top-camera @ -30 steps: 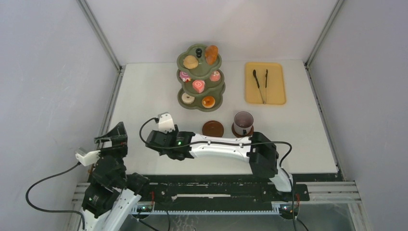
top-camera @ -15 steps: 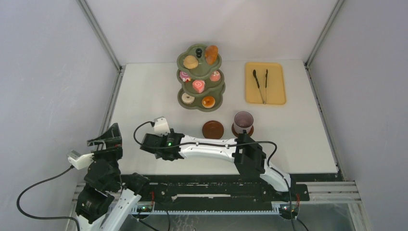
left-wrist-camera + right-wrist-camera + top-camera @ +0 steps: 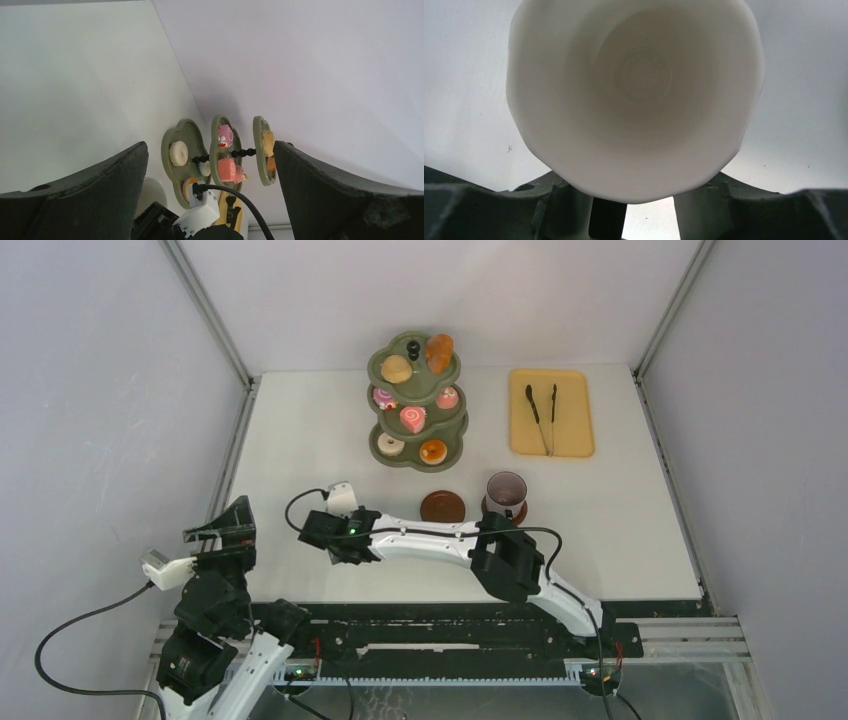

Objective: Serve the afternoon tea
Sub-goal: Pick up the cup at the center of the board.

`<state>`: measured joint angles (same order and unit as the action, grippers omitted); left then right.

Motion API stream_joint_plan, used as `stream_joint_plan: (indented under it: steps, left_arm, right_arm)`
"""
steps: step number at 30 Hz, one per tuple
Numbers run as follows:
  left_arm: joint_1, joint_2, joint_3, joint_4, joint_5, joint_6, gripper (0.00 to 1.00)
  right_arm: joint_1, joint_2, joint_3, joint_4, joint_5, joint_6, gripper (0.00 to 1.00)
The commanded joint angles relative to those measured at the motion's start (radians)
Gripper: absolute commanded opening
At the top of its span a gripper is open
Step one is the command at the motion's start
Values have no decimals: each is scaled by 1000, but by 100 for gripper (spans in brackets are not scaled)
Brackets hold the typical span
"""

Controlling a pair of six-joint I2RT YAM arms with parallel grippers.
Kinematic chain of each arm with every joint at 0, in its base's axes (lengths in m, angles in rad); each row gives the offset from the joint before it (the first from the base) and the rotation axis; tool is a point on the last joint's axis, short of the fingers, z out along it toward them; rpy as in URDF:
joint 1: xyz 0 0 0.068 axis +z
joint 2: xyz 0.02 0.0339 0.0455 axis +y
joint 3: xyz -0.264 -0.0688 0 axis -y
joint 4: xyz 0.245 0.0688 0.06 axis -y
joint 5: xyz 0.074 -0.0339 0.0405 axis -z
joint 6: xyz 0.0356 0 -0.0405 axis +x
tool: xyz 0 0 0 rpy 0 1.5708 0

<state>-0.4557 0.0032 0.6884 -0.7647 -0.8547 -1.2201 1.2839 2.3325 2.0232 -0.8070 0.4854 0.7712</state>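
The olive-green three-tier stand (image 3: pixel 416 400) stands at the back middle with buns on top, pink swirl cakes in the middle and donuts below; it also shows in the left wrist view (image 3: pixel 187 132). A brown cup (image 3: pixel 505 490) sits on its saucer, and a bare brown saucer (image 3: pixel 442 507) lies to its left. My right gripper (image 3: pixel 330 536) reaches left across the table. In the right wrist view the right gripper (image 3: pixel 634 200) is shut on a cup (image 3: pixel 634 90) with a white inside that fills the frame. My left gripper (image 3: pixel 226 530) is open, empty and raised at the left edge.
An orange-yellow tray (image 3: pixel 575 412) with black tongs (image 3: pixel 541 412) lies at the back right. My right arm (image 3: pixel 440 540) stretches across the near middle of the table, just in front of the bare saucer. Grey walls close in on both sides.
My left arm has drawn back and to the left. My right gripper has shifted slightly left, and its elbow has swung in towards the cup on the saucer.
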Motion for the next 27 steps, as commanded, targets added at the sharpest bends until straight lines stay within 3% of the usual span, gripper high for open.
stream_joint_plan:
  steps: [1,5,13,27]
  left_arm:
    - [5,-72,7,42,12,34,100]
    - [4,-70,-2,44,14,28,100]
    - [3,-71,-15,44,25,14,100]
    - [4,-49,-20,58,70,32,100]
  right_arm:
    - [-22,6,36,44,-20,-14,57]
    - [-33,8,37,47,-24,-30,47]
    - [-30,-22,16,32,13,-38,12]
    - [-40,-226,-130,6,108,-67,0]
